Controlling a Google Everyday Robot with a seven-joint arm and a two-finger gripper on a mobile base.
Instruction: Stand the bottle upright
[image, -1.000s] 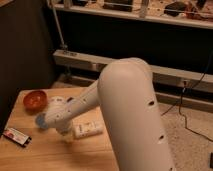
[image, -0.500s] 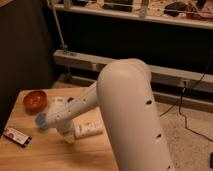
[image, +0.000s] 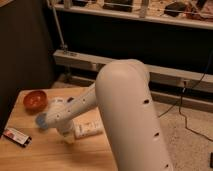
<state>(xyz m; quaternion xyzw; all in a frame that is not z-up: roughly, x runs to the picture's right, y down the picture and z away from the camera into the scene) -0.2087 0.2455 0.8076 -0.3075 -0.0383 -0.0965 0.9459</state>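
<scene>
The bottle (image: 90, 128) is small and white with a printed label. It lies on its side on the wooden table (image: 55, 155), near the table's right side. My gripper (image: 67, 136) is at the end of the white arm (image: 75, 107), low over the table, right at the bottle's left end. The arm covers most of the gripper.
A red bowl (image: 35, 100) sits at the table's back left. A small blue cap covers the left end of the arm's wrist. A flat black-and-white box (image: 16, 136) lies at the front left edge. A dark wall and a metal rail run behind the table.
</scene>
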